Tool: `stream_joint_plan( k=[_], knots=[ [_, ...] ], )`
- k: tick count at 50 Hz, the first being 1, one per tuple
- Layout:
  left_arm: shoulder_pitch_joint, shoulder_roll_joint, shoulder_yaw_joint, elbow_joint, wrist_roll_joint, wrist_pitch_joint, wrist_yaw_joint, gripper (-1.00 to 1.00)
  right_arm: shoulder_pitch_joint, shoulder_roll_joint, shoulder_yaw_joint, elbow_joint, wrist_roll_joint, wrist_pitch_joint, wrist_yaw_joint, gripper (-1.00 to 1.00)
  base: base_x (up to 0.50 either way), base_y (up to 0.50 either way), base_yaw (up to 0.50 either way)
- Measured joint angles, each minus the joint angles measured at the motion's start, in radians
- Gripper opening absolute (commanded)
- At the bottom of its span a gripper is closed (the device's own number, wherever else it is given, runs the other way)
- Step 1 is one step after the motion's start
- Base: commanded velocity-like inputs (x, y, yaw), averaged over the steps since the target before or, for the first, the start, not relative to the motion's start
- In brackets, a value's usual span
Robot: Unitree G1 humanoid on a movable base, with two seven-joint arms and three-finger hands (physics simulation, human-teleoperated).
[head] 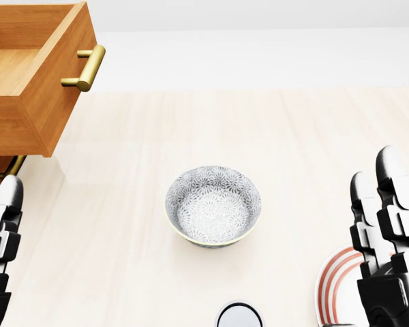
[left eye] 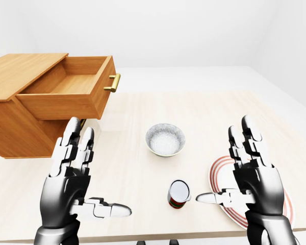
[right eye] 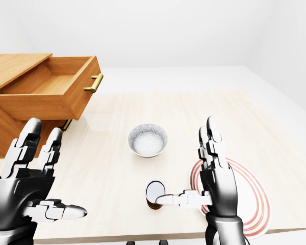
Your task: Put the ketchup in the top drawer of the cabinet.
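The ketchup (left eye: 178,194) is a small red bottle with a white cap. It stands upright on the light wooden table near the bottom edge of the left-eye view, and its cap shows at the bottom of the head view (head: 239,317). My left hand (left eye: 96,172) is open and empty to the left of it. My right hand (left eye: 223,161) is open and empty to its right, with the thumb tip close to the bottle but apart from it. The wooden cabinet (left eye: 10,130) stands at the upper left, and its top drawer (left eye: 66,86) is pulled open and looks empty.
A patterned grey bowl (left eye: 165,139) sits mid-table above the ketchup. A white plate with red rings (left eye: 220,176) lies at the lower right, partly behind my right hand. The drawer's brass handle (left eye: 113,82) juts out over the table. A second, closed drawer's handle (head: 10,167) shows below.
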Motion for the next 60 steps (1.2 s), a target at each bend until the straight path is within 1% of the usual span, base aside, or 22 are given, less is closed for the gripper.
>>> stream_joint_plan(
  k=[10, 20, 60],
  knots=[
    [-0.002, 0.0, 0.006, -0.006, -0.004, 0.0, -0.001, 1.0, -0.005, 0.001, -0.005, 0.006, -0.022, 0.0, -0.01, 1.0, 0.0, 0.0, 0.0],
    [-0.002, -0.005, 0.009, 0.0, -0.006, 0.0, -0.007, 1.0, -0.004, -0.001, -0.002, 0.013, -0.056, 0.0, -0.017, 1.0, 0.02, 0.49, 0.0],
    [0.004, -0.005, 0.012, -0.004, -0.01, 0.0, -0.01, 1.0, -0.01, 0.004, -0.007, 0.034, -0.061, 0.0, -0.014, 1.0, 0.08, 0.5, 0.0]
  ],
)
